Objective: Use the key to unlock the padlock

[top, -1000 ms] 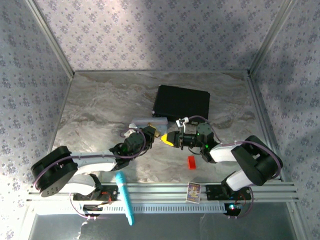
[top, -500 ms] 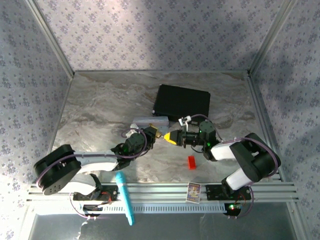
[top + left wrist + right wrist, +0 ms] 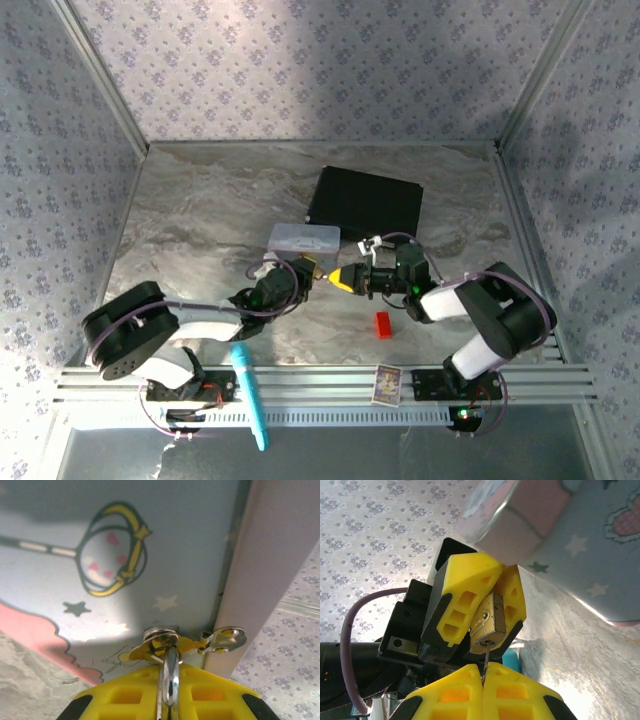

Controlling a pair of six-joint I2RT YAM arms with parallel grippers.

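Note:
The brass padlock (image 3: 488, 622) sits between the yellow fingers (image 3: 462, 597) of my left gripper (image 3: 306, 269), keyhole towards the right wrist camera. In the left wrist view my left gripper (image 3: 169, 680) is shut on the padlock's silvery shackle (image 3: 170, 672), which passes through the metal hasp (image 3: 162, 639) of the pastel cartoon tin (image 3: 100, 555). My right gripper (image 3: 483, 667) is shut on the thin key (image 3: 485, 656), and the key's blade enters the keyhole. In the top view the right gripper (image 3: 346, 278) meets the left one just below the tin (image 3: 303, 238).
A black box (image 3: 365, 205) lies behind the tin. A red block (image 3: 383, 324) sits near the right arm. A teal pen-like tool (image 3: 250, 395) and a small picture card (image 3: 387, 383) rest on the front rail. Patterned walls close in three sides.
The tin has swung from edge-on to flatter, showing more of its lid, and moved slightly back. Both grippers stayed shut and joined at the padlock; the left arm's elbow shifted right.

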